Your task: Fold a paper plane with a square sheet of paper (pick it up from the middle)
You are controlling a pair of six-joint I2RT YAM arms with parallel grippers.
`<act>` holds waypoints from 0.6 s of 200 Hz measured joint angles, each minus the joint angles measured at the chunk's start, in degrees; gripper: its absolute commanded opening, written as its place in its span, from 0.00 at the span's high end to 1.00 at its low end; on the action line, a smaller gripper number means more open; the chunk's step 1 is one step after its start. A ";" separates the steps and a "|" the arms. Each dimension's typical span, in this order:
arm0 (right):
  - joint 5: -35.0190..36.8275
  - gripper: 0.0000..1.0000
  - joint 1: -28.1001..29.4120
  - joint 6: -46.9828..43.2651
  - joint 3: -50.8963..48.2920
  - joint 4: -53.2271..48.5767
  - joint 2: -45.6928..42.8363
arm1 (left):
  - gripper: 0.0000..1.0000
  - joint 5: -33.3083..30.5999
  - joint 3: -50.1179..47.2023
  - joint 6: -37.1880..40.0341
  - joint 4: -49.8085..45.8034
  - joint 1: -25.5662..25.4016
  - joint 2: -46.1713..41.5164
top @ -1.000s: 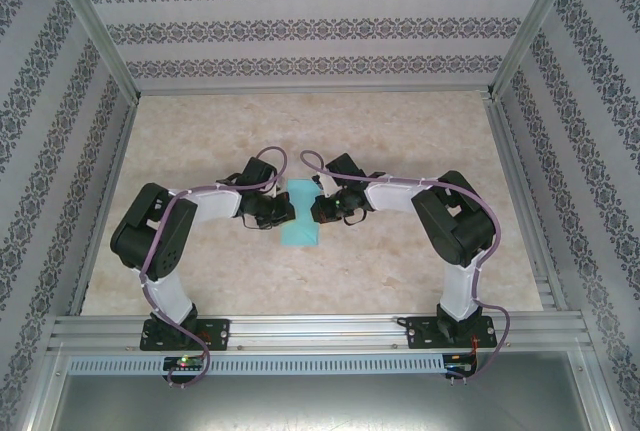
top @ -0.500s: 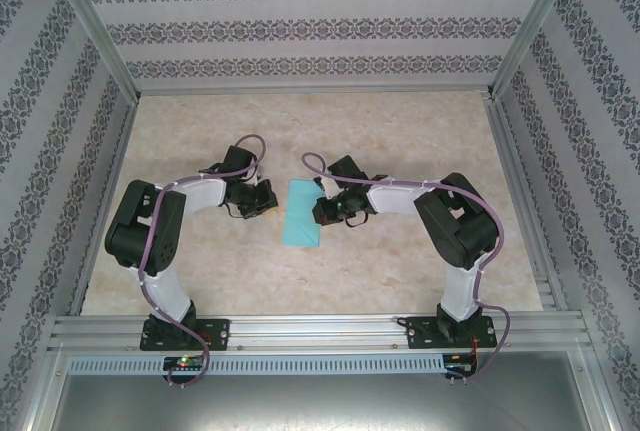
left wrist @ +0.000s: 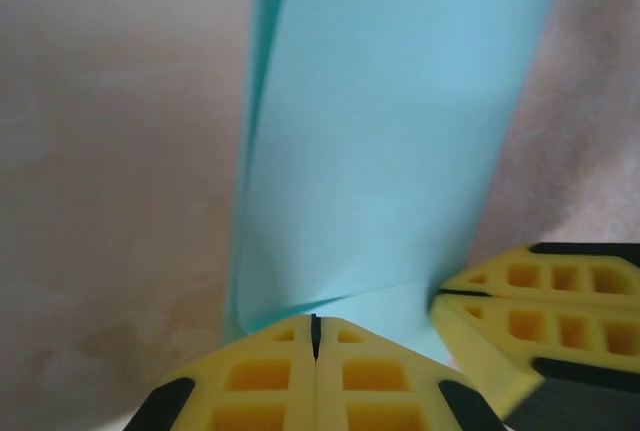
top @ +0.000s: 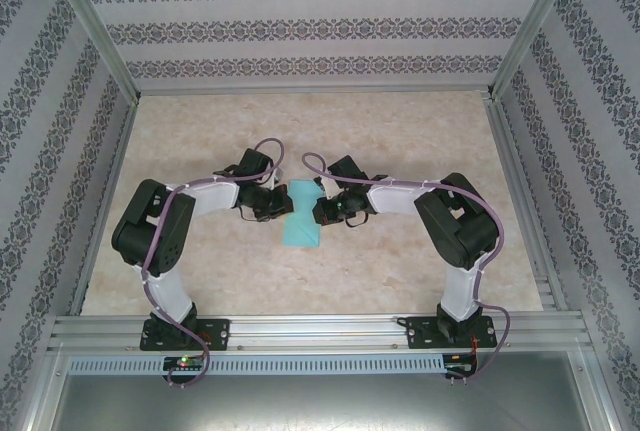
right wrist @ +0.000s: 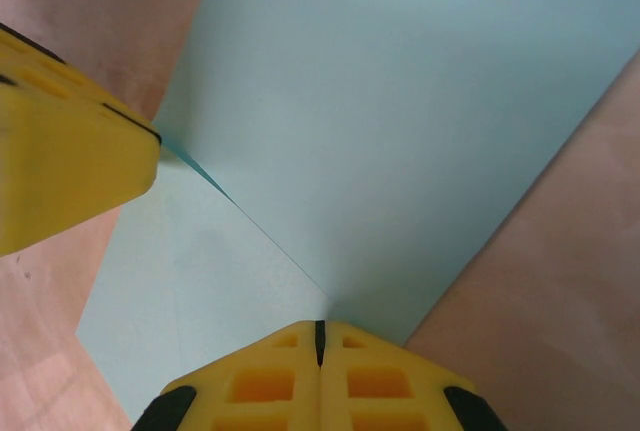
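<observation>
1 teal paper sheet (top: 301, 223), partly folded, centre of top view, on table (top: 200, 131). L gripper (left wrist: 315, 323) & R gripper (right wrist: 320, 327): jaws pressed together, tips at opp. sheet edges.

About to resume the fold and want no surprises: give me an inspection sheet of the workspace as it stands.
Surface: marbled beige table, flat.
Job's things: teal paper, folded over with a crease showing, mid-table between the grippers; not yet a plane.
Clutter: nothing seen.
Grippers: left gripper and right gripper both have their jaws shut, tips at the paper from opposite sides; whether they pinch it cannot be told.
Cables: purple cables run along both arms and loop near the wrists.
Surroundings: patterned walls, aluminium frame.
</observation>
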 measured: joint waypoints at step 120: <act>0.20 1.00 0.00 0.00 0.00 -0.11 0.00 | 1.00 -3.04 -2.19 -0.15 0.33 3.61 -3.13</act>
